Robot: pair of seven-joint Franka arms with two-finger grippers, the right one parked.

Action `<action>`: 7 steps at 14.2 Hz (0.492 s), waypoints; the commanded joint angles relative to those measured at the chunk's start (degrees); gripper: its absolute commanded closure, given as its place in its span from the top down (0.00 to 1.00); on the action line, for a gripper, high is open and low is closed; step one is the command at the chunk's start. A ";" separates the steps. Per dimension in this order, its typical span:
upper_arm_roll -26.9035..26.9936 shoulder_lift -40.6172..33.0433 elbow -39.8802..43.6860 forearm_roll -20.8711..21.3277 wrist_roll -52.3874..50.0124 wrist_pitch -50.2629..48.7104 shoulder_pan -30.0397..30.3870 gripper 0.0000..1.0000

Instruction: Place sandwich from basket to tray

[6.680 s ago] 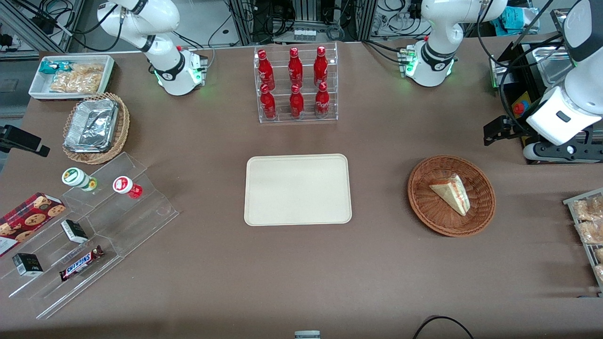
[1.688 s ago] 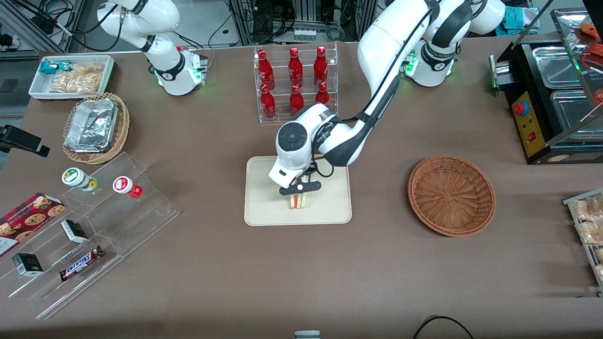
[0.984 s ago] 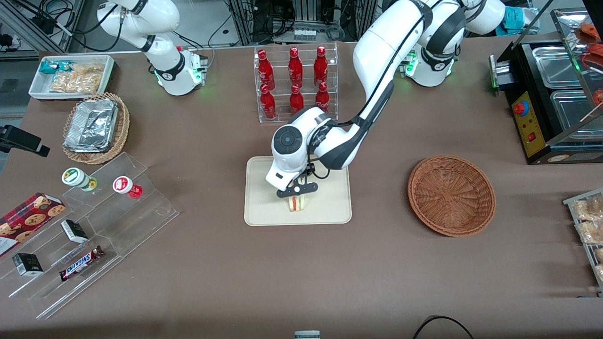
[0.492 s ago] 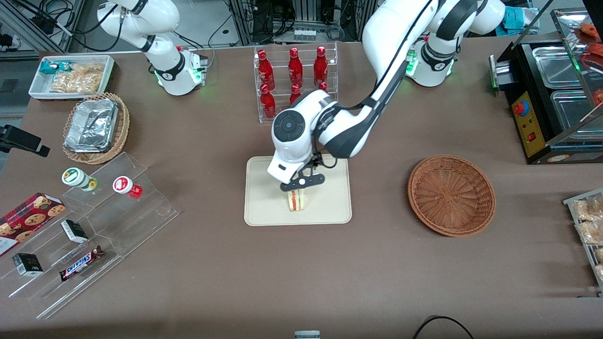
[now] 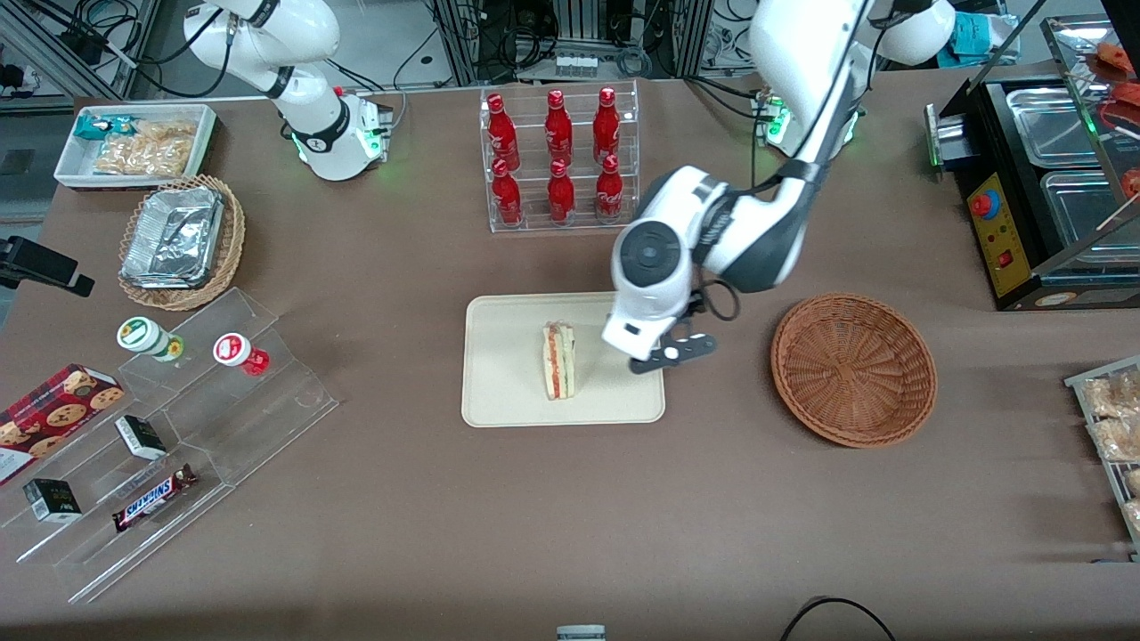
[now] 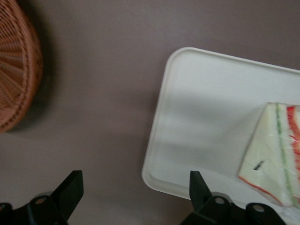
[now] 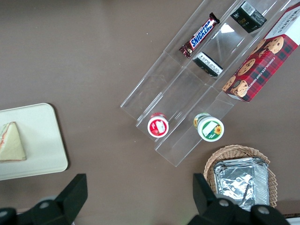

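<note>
The sandwich (image 5: 558, 361) stands on its edge on the cream tray (image 5: 508, 392), red and green filling facing up, with nothing holding it. My gripper (image 5: 674, 353) hangs open and empty above the tray's edge on the basket's side, between the sandwich and the basket (image 5: 853, 369). The reddish-brown basket holds nothing. In the left wrist view my gripper (image 6: 135, 192) spans the tray's corner (image 6: 187, 117), with the sandwich (image 6: 274, 154) beside one finger (image 6: 199, 185) and the basket's rim (image 6: 16, 70) off past the other. The right wrist view also catches the sandwich (image 7: 10, 143) on the tray (image 7: 40, 140).
A clear rack of red bottles (image 5: 559, 160) stands farther from the camera than the tray. Clear stepped shelves (image 5: 169, 427) with snacks and a tan basket with a foil container (image 5: 178, 240) lie toward the parked arm's end. A black appliance (image 5: 1042, 178) sits toward the working arm's end.
My gripper has let go of the sandwich, which now rests on the tray. The gripper has lifted and swung sideways toward the basket, its jaws open.
</note>
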 commanded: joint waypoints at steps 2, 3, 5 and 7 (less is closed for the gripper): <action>4.39 -5.29 -4.36 -1.31 6.78 -1.85 -0.62 1.00; 5.88 -5.91 -4.36 -1.31 9.24 -3.78 -0.62 1.00; 8.00 -7.49 -4.36 -1.31 11.02 -5.99 -0.62 1.00; 9.67 -9.59 -4.36 -1.22 12.24 -8.10 -0.62 1.00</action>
